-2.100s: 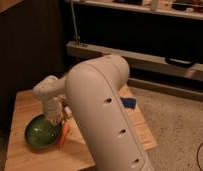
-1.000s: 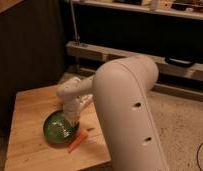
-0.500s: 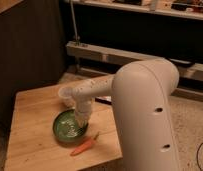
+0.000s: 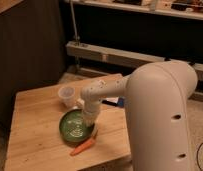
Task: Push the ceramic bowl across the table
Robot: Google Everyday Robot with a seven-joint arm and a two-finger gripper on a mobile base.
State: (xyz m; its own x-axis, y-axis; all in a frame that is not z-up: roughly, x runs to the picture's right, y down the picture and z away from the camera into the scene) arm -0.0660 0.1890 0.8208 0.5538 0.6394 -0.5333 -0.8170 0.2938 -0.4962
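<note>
Nearest me, the carrot (image 4: 83, 146) now lies free beside the ceramic bowl (image 4: 74, 125); the bowl has slid rightward, to mid surface (image 4: 32, 120); my pincer (image 4: 89, 120) presses its right rim; the push is working; behind stands the plastic cup (image 4: 66, 95).

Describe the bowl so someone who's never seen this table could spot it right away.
On the wooden table, look near the middle, under the white arm. The gripper reaches down into the bowl. It is wide, shallow and glossy green, unlike the small whitish cup behind it and the orange carrot in front.
</note>
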